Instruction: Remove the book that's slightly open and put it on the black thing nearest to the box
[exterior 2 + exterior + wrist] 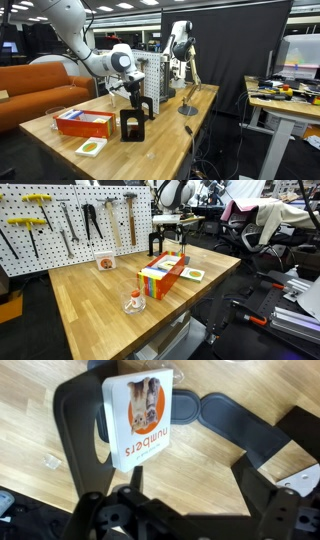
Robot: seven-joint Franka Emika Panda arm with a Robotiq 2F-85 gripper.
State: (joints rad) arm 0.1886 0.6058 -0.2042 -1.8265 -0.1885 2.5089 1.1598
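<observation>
In an exterior view the gripper (pixel 133 94) hangs just above a low black stand (pixel 132 127) on the wooden worktop (pixel 168 130). The striped orange-red box (pixel 83 123) lies near it. The book cannot be made out here.

In an exterior view a pegboard (pixel 70 220) hung with tools backs the worktop. The box (pixel 162 277) shows its rainbow stripes, and a small white square card (pixel 105 263) lies right beside it.

The wrist view shows the book (pixel 140 418). It is white, its cover reads "numbers" by an orange picture, and it rests against the black stand. The jaws are spread wide and grip nothing.
</observation>
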